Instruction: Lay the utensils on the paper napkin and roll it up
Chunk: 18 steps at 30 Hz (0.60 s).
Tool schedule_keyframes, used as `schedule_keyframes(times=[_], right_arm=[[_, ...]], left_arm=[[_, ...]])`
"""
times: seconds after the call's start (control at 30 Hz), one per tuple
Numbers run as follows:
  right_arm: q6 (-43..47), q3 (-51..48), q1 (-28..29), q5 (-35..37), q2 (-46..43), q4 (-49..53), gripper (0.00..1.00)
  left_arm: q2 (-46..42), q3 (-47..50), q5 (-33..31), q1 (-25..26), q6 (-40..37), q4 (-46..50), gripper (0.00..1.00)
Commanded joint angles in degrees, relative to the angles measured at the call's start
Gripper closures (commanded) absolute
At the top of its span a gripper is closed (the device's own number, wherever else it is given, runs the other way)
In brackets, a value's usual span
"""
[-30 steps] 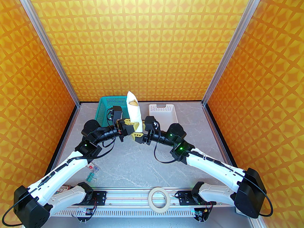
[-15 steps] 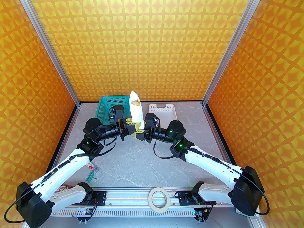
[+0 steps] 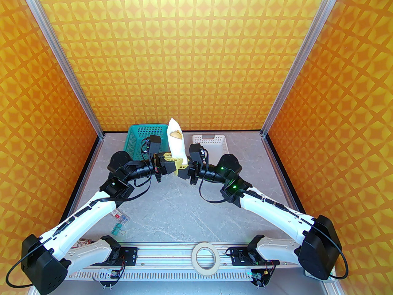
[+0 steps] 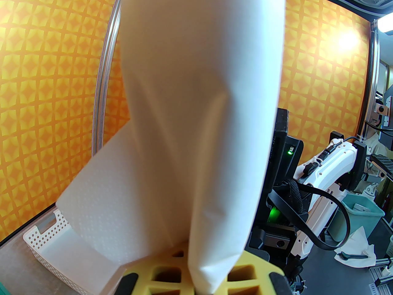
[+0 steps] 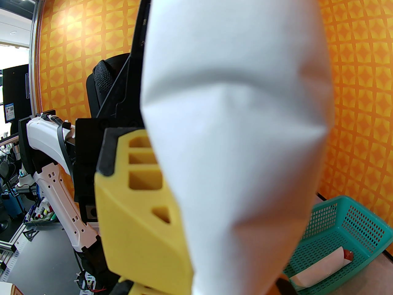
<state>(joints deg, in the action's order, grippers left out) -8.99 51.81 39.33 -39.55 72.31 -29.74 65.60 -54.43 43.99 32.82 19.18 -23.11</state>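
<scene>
Top view: the narrow white rolled paper napkin (image 3: 176, 146) stands nearly upright just above the centre of the frame, lifted off the grey marbled tabletop (image 3: 172, 207), between the teal perforated plastic basket (image 3: 136, 140) to its left and the white perforated plastic basket (image 3: 212, 139) to its right. The rounded tan wooden tips of the utensils (image 3: 175, 133) show in the roll's open top. The left gripper (image 3: 175, 164) reaches in from the left and its yellow jaws are clamped on the lower part of the roll; in the left wrist view the paper rises from between the two fingers. The right gripper (image 3: 183, 171) meets the roll's bottom end from the right, its jaws narrow; whether they actually pinch the paper cannot be told. In the right wrist view, lower right, a second white paper roll with a red-brown tip (image 5: 325, 266) lies inside the teal basket. A beige ring of tape (image 3: 205, 257) rests on the rail at the bottom centre of the top view.
</scene>
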Motion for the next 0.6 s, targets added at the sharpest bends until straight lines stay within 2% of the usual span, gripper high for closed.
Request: schedule_keyframes(times=[0.0, 0.2, 0.27, 0.37, 0.57], right_arm=[[1.6, 1.0, -0.2, 1.4, -1.9, 1.1, 0.89], [2.5, 0.6, -1.0, 5.0, -2.9, 4.9, 0.9], [2.9, 0.4, -1.3, 5.8, -3.1, 5.7, 0.91], [3.1, 0.4, -1.5, 6.0, -3.3, 6.3, 0.91], [1.3, 0.5, -1.5, 3.7, -3.0, 4.2, 0.91]], left_arm=[[0.3, -0.7, 1.1, -1.0, 1.7, 4.3, 0.91], [-1.7, 0.3, 2.0, -3.6, 2.3, 6.6, 0.73], [-5.0, 1.2, 2.5, -5.1, 3.4, 6.8, 0.61], [-7.5, 2.3, 3.8, -7.9, 5.1, 7.1, 0.49], [-9.3, 3.5, 7.4, -11.9, 8.5, 5.3, 0.33]])
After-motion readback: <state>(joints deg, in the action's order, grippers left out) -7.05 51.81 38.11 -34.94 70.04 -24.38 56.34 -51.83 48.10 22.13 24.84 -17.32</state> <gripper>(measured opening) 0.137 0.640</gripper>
